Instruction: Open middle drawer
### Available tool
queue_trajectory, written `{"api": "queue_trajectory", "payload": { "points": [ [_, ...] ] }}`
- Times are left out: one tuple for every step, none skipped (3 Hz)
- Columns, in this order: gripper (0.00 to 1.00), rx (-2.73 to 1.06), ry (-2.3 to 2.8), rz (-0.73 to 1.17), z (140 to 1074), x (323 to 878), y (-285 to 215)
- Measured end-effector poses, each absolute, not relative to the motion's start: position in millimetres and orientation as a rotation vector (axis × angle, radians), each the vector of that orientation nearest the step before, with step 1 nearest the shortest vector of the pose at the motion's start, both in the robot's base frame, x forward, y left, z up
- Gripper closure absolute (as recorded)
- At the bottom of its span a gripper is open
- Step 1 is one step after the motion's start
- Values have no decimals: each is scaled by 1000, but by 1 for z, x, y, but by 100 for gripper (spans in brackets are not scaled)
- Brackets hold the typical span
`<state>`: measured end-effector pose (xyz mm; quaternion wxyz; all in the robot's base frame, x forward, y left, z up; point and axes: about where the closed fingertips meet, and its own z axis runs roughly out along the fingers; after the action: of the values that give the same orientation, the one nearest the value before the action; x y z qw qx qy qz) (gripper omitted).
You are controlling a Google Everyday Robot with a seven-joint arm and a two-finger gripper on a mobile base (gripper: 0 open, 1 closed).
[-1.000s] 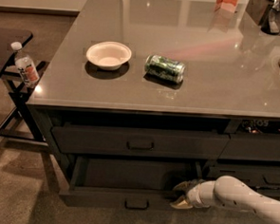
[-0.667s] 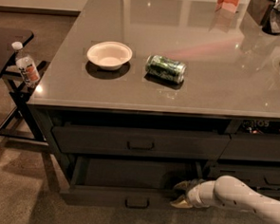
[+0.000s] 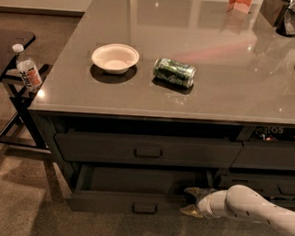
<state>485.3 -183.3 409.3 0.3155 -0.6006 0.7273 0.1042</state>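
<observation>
The middle drawer (image 3: 107, 201) is the wide dark grey one with a small loop handle (image 3: 144, 208). It stands pulled out below the top drawer (image 3: 148, 150), and its dark flat inside (image 3: 143, 181) shows. My gripper (image 3: 190, 201), on a white arm (image 3: 252, 210) that comes in from the lower right, is at the right end of the drawer's front. Its two fingers are spread apart, one above and one below the front's top edge. It holds nothing.
On the grey counter (image 3: 215, 79) stand a white bowl (image 3: 115, 57) and a green can (image 3: 174, 72) lying on its side. A water bottle (image 3: 26, 70) sits on a black stand at the left. Narrower drawers (image 3: 273, 155) are to the right.
</observation>
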Motion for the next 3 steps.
{"api": "queue_trajectory", "payload": {
  "points": [
    [61, -1582, 1916, 275, 409, 485, -183],
    [85, -1582, 1916, 275, 409, 485, -183],
    [100, -1599, 1922, 284, 407, 476, -181]
  ]
}}
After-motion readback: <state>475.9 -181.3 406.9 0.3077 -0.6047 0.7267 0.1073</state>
